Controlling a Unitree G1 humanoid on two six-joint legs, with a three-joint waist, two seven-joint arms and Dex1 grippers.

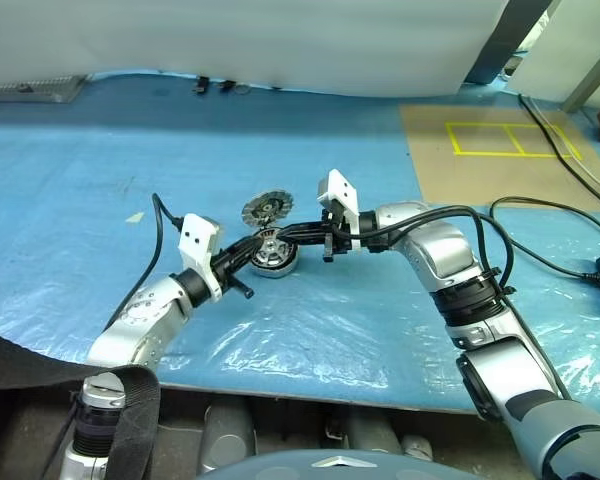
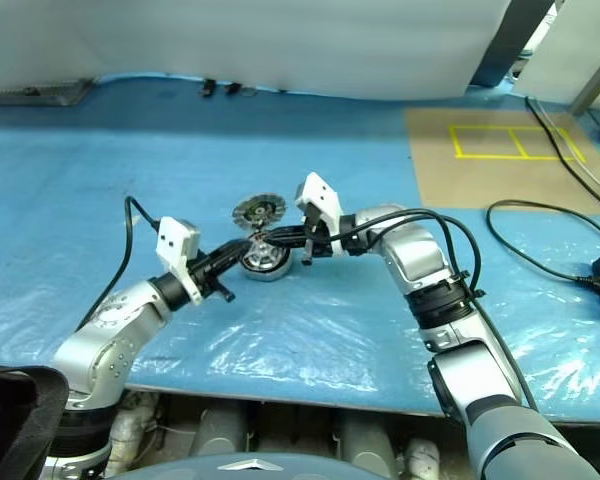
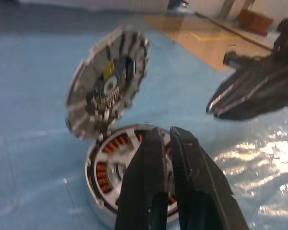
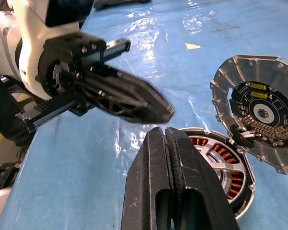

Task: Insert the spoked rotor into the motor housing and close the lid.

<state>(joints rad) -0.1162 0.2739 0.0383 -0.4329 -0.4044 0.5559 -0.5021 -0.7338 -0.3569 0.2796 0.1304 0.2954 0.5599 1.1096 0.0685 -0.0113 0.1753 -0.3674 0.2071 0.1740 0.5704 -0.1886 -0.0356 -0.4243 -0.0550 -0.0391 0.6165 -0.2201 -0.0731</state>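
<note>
Left hand [image 3: 165, 143] and right hand [image 4: 168, 143], both with fingers pressed together and holding nothing, meet over the motor housing [image 1: 275, 258], which rests on blue sheeting [image 1: 100, 190] with its lid [image 1: 268, 209] raised behind.

The motor housing [image 1: 274, 260] lies between both end effectors, lid [image 1: 267, 209] seemingly upright behind it.

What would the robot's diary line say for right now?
left gripper: shut, empty | right gripper: shut, empty | motor housing: on blue sheet, rotor inside | lid: standing open
</note>
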